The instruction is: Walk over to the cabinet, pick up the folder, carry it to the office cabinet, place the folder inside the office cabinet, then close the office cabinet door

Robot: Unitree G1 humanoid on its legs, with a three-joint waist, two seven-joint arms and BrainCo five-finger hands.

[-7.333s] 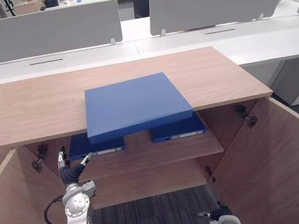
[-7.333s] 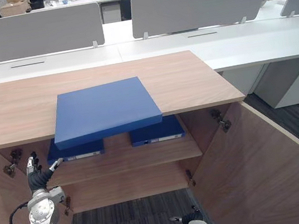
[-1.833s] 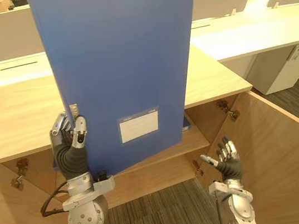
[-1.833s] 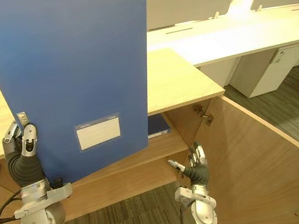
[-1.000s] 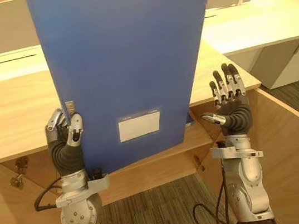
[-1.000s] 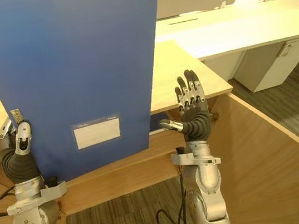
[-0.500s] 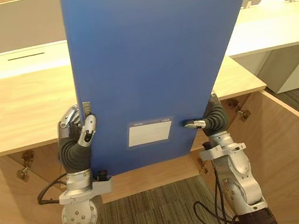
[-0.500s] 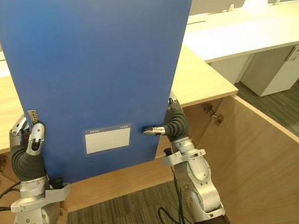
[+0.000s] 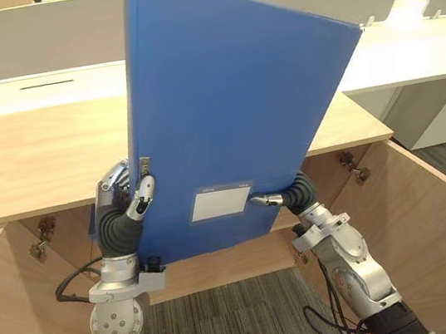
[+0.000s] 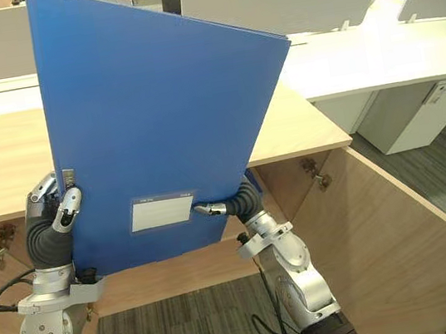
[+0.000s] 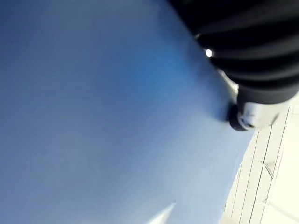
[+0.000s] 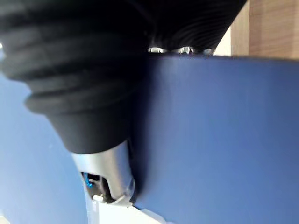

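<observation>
A large blue folder with a white label stands upright in front of me, above the open wooden cabinet. My left hand grips its lower left edge, thumb on the front face and fingers curled behind. My right hand clamps the lower right edge, thumb pressed on the front near the label while the fingers reach behind the folder. The folder leans so its top corner points up and to the left.
The cabinet's wooden top runs across behind the folder. Its doors stand open, one on the right and one on the left. White desks with grey partition panels lie beyond. Carpet shows below.
My right hand came up from beside the folder and took hold of its lower right edge. The folder has shifted right and tipped. My left hand has come up and closed on the folder's lower left edge.
</observation>
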